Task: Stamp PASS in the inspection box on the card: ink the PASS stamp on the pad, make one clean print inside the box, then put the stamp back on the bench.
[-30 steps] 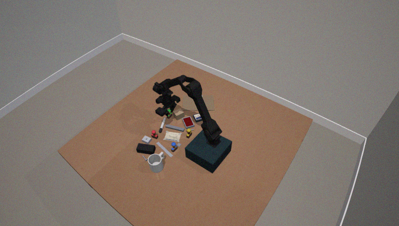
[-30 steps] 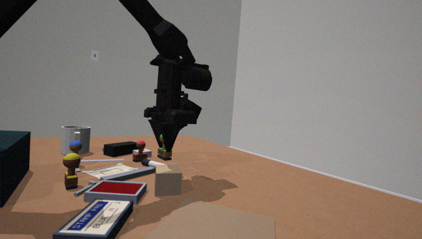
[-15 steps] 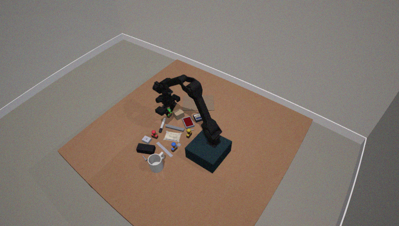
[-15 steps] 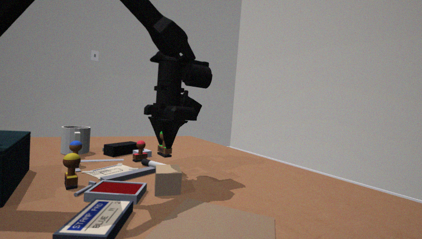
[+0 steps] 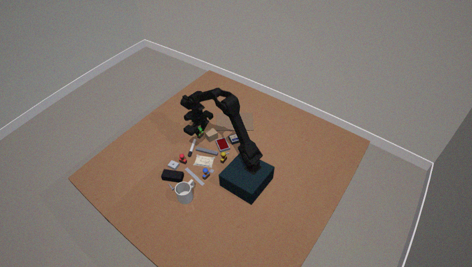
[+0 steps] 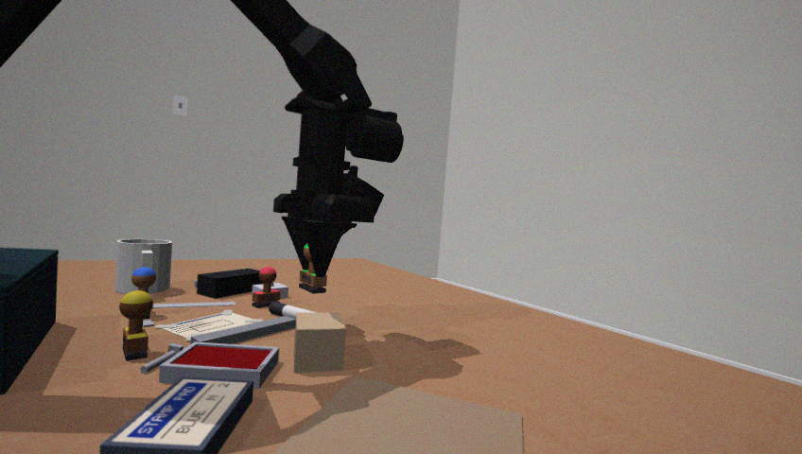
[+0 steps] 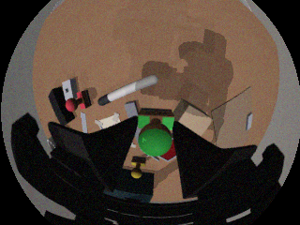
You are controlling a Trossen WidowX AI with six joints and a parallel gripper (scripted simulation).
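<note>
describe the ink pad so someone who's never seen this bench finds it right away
Start at the dark block the arm stands on, then look just past the yellow-topped stamp. The ink pad is the shallow grey tray beside the tan cube. Its bright red filling sets it apart from the blue-labelled tin next to it.

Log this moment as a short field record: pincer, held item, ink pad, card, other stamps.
pincer: shut on the green-topped stamp, pointing down
held item: stamp lifted clear of the bench, in the air
ink pad: red pad in a grey tray, unused side of the tan block
card: flat, print not discernible
other stamps: yellow, blue, red, all upright
</note>
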